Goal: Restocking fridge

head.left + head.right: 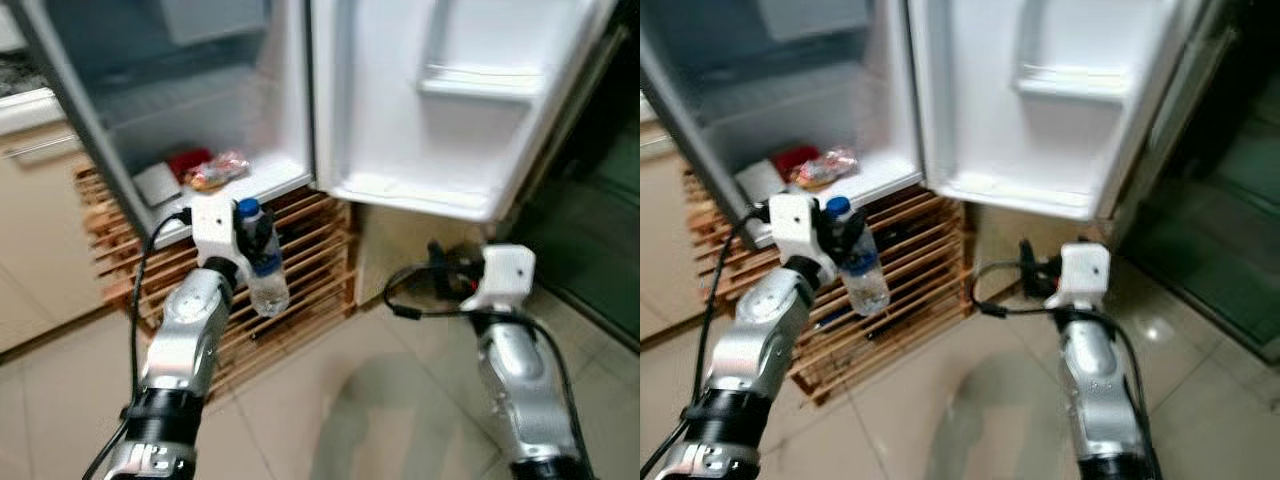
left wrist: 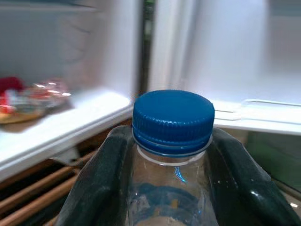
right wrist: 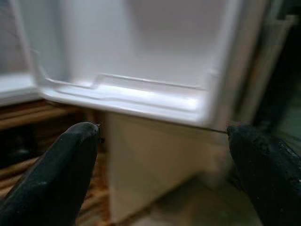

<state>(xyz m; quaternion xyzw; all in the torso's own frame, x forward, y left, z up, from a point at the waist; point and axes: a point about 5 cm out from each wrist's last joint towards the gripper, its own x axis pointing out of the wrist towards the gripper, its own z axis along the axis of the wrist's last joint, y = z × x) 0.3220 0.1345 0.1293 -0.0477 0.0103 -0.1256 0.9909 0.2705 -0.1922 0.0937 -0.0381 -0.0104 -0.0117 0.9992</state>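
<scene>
Left gripper (image 1: 255, 238) clamps a blue-capped water bottle (image 1: 264, 270) before the open fridge (image 1: 200, 120); bottle base cut off in wrist view. Right gripper (image 3: 164, 155) spread wide, empty, below door shelf (image 3: 127, 96).

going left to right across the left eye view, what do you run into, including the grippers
White packet → red packet → wrapped snack → left gripper holding the water bottle → open fridge door → right gripper.
</scene>
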